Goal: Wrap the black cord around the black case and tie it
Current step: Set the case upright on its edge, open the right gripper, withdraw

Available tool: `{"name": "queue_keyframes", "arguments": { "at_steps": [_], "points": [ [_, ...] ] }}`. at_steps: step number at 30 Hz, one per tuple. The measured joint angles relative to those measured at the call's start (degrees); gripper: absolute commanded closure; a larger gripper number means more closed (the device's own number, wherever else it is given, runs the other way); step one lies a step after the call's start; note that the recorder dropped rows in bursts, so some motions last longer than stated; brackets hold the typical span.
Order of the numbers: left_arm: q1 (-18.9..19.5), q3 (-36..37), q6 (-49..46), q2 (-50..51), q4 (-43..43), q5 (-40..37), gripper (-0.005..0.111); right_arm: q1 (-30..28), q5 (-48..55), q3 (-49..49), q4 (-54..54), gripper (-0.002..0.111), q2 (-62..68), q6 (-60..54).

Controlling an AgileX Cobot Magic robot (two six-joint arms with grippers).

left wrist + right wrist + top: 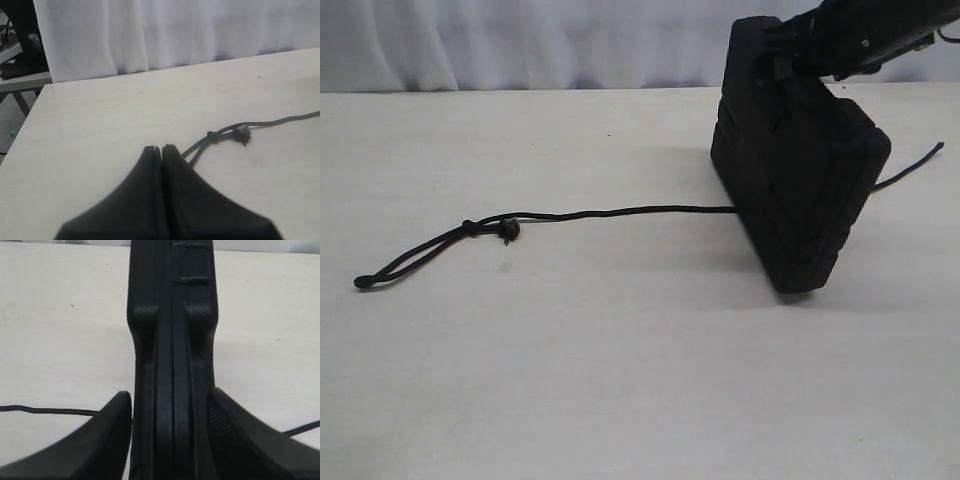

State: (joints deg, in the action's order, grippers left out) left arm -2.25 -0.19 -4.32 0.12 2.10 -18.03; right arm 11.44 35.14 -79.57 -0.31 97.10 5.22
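Note:
The black case (pixel 800 180) stands tilted on one corner at the right of the table, with my right gripper (pixel 782 62) at its top edge. In the right wrist view the case's edge (pixel 172 340) runs between the two fingers (pixel 107 435), which are opening. The black cord (pixel 610 213) lies on the table, runs under the case and comes out behind it (pixel 910 165). Its knotted loop end (pixel 470 228) lies at the left. My left gripper (pixel 161 150) is shut and empty, hovering near the cord's knot (pixel 212 135); it does not show in the exterior view.
A white curtain (pixel 520 40) hangs behind the pale table (pixel 620 380). In the left wrist view the table's edge (pixel 27 120) is at one side, with dark furniture (pixel 20 60) beyond it.

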Motion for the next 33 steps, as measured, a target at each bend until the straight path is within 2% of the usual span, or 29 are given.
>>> {"name": "queue_keyframes", "arguments": {
  "at_steps": [13,25,33],
  "points": [
    [0.0,0.0,0.0,0.0,0.0,0.0,0.107,0.0,5.3,-2.3,0.0,0.064,2.2,0.0],
    [0.0,0.0,0.0,0.0,0.0,0.0,0.107,0.0,4.3,-3.2,0.0,0.066,2.7,0.0],
    [0.0,0.0,0.0,0.0,0.0,0.0,0.107,0.0,5.2,-7.7,0.0,0.066,1.3,0.0]
  ]
}}
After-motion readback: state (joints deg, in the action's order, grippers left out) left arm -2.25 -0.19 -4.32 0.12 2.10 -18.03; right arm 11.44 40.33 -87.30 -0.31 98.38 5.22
